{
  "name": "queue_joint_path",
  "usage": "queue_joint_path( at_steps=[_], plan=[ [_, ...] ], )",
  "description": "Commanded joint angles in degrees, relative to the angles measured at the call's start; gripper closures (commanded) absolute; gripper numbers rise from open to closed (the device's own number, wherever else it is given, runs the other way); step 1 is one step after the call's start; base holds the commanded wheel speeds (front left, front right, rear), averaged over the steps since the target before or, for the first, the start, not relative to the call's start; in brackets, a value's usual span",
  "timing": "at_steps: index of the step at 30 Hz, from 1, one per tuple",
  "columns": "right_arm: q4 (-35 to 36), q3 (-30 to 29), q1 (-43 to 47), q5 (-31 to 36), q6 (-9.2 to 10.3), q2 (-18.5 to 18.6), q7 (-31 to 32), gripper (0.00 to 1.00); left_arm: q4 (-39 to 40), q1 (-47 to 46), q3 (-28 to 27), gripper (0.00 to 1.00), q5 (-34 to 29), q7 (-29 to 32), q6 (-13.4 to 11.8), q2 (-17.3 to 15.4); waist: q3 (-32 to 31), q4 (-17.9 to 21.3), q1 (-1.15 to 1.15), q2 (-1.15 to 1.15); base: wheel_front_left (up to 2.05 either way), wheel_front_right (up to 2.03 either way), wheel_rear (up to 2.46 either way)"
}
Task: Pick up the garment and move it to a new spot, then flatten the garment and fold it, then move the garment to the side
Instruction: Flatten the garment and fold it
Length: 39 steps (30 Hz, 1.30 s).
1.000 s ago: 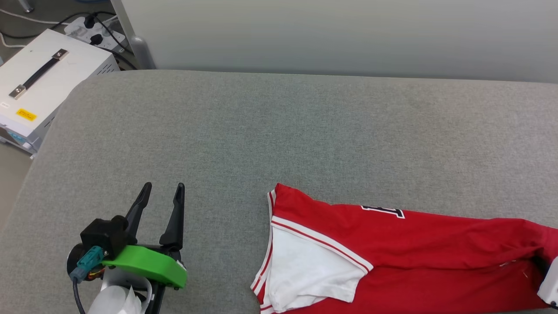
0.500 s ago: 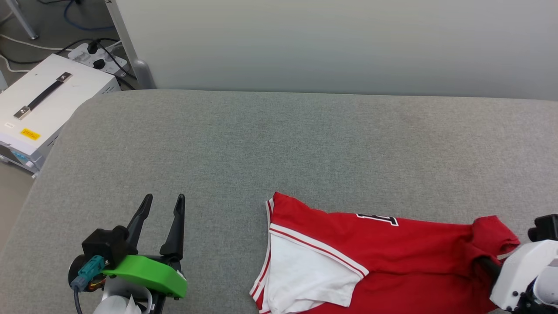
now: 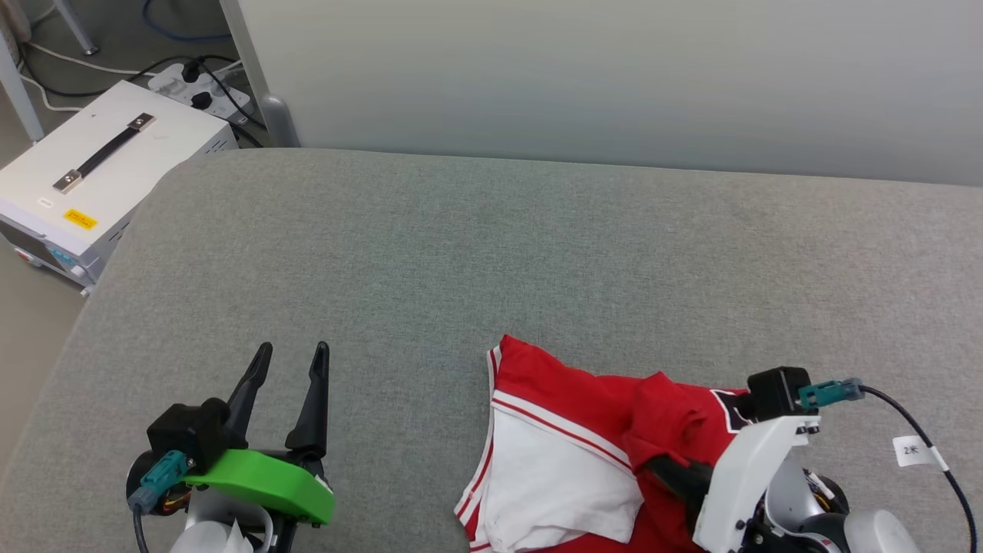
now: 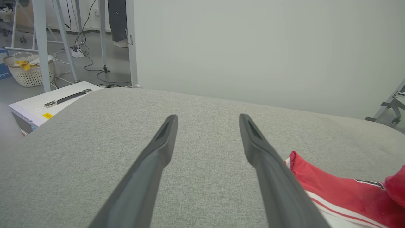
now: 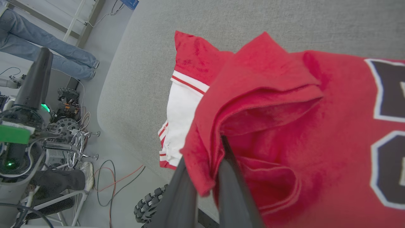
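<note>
Right gripper (image 3: pixel 653 463) is clamped on a bunched red fold of the jersey T-shirt (image 3: pixel 568 430), which lies long-axis along the grey padded table's (image 3: pixel 491 253) near edge; left gripper (image 3: pixel 292 349), fingers apart and empty, sits along that same edge, apart from the white-sleeve end.

Soft, even light from overhead fills the room, bright enough that nothing sits in gloom and nothing glares. The grey padded top (image 3: pixel 461 253) is lit flat from edge to edge with barely a shadow on it, and the pale wall (image 3: pixel 614 69) behind it shades only gently. The deepest shade lies inside the folds of the garment (image 5: pixel 269 126), whose red looks rich and a little grainy up close, while its white sleeve (image 3: pixel 553 476) is nearly washed out. In the left wrist view the dark fingers (image 4: pixel 148 171) of the left gripper (image 4: pixel 208 116) go soft toward the lens, and the wide lens bows the top's far edge.
</note>
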<state>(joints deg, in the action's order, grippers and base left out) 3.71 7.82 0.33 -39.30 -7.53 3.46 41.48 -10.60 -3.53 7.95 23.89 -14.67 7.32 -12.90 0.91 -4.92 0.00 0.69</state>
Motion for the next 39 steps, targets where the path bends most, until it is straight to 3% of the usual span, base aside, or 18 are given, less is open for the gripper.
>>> queue_joint_path(
  at_steps=[1, 7, 17, 18, 19, 20, 26, 30, 37, 38, 39],
  plan=[
    [-0.36, 1.09, -1.3, -0.98, 0.04, -0.26, -0.76, 1.0, -0.13, 0.66, 0.01, 0.0, 0.4, -0.33, 0.16, 0.26, -0.26, -0.5, 0.0, -0.69, 0.0, 0.0, 0.0],
    [-5.76, 7.41, -4.42, -4.21, 0.04, -0.55, -6.82, 1.0, -0.34, 0.44, 0.43, 0.0, 0.48, -0.33, 0.16, 0.39, -0.46, -2.16, 0.0, -0.69, 0.0, 0.0, 0.0],
    [-18.62, 13.03, -11.08, -7.6, 0.04, -0.57, -17.59, 1.0, -0.18, 0.11, 0.84, 0.0, 0.58, -0.33, 0.16, 0.53, 0.66, -4.14, 0.0, -0.69, 0.0, 0.0, 0.0],
    [-19.98, 13.7, -11.63, -7.49, 0.04, -0.57, -18.39, 0.87, -0.15, 0.12, 0.85, 0.0, 0.56, -0.33, 0.16, 0.53, 0.77, -4.23, 0.0, -0.69, 0.0, 0.0, 0.0],
    [-20.91, 14.26, -12.07, -7.21, 0.04, -0.57, -19.21, 0.12, -0.13, 0.12, 0.86, 0.0, 0.54, -0.33, 0.16, 0.54, 0.85, -4.28, 0.0, -0.69, 0.0, 0.0, 0.0],
    [-21.96, 15.01, -12.5, -7.19, 0.04, -0.57, -20.23, 0.0, -0.11, 0.11, 0.86, 0.0, 0.53, -0.33, 0.16, 0.55, 0.92, -4.33, 0.0, -0.69, 0.0, 0.0, 0.0],
    [-21.6, 24.86, -14.04, -13.69, 0.04, -0.57, -22.69, 0.0, -0.53, 0.25, 0.73, 0.0, 0.51, -0.33, 0.16, 0.4, 0.25, -3.67, 0.0, -0.69, 0.0, 0.0, 0.0],
    [-20.99, 25.14, -15.44, -13.72, 0.04, -0.57, -23.86, 0.0, -0.47, 0.31, 0.77, 0.0, 0.45, -0.33, 0.16, 0.45, -0.27, -2.97, 0.0, -0.69, 0.0, 0.0, 0.0],
    [-20.89, 19.27, -19.1, 0.09, 0.04, -0.02, -26.64, 0.0, 0.21, 0.82, 0.82, 0.0, 0.15, -0.33, 0.16, 0.92, -0.51, -1.45, 0.0, -0.69, 0.0, 0.0, 0.0],
    [-19.17, 17.72, -20.73, 8.14, 0.04, 4.13, -29.18, 0.0, 0.59, 0.84, 0.88, 0.0, 0.0, -0.33, 0.16, 1.08, -0.41, -0.78, 0.0, -0.69, 0.0, 0.0, 0.0],
    [-18.83, 17.19, -20.95, 10.1, 0.04, 5.43, -30.02, 0.0, 0.73, 0.8, 0.86, 0.0, -0.07, -0.33, 0.16, 1.12, -0.38, -0.58, 0.0, -0.69, 0.0, 0.0, 0.0]
  ],
)
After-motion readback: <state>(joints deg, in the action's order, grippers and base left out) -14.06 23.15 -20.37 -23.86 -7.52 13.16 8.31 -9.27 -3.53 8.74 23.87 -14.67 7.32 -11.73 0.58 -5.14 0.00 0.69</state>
